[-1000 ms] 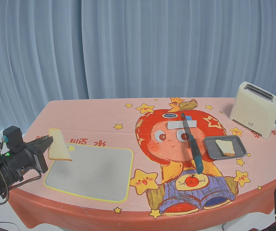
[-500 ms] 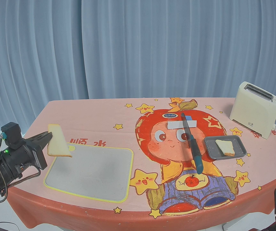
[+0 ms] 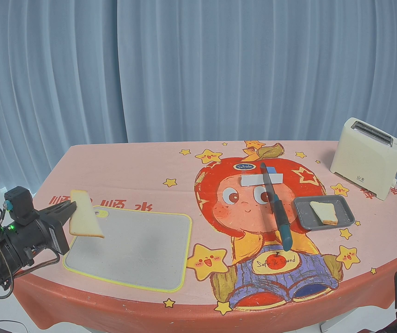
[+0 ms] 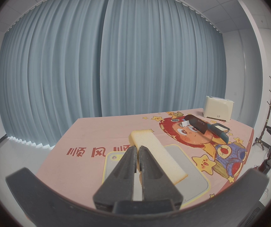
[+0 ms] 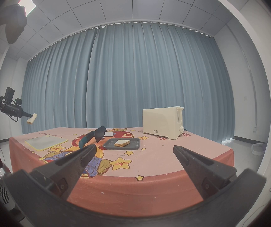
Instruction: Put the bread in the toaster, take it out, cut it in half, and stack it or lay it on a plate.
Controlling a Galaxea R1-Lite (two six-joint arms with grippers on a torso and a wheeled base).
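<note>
One slice of bread [image 3: 85,212] is clamped by its edge in the left gripper [image 3: 73,205], whose jaws are parted only by the slice's thickness. The slice juts out past the tips, tilted, in the air over the nearest corner of the cutting board [image 3: 134,248], which lies just ahead of and below that gripper. The hold is on a thin margin of soft crumb, so the slice could sag, tear or slide free. Let go from this height and tilt, it may flop partly off the board onto the cloth, or over the table's edge. Well beyond the board, far from this gripper, the knife [image 3: 277,209] rests with its blade propped on a white block [image 3: 253,180]. A nudge to the handle could roll it off. Just past it sits the plate [image 3: 301,219], already carrying a half piece [image 3: 324,212], and farther on the toaster [image 3: 367,156]. The right gripper [image 5: 135,148] is spread wide and empty, low at the table's near side, with knife, plate and toaster all well ahead of it. Its long reach to the knife risks bumping the plate.
</note>
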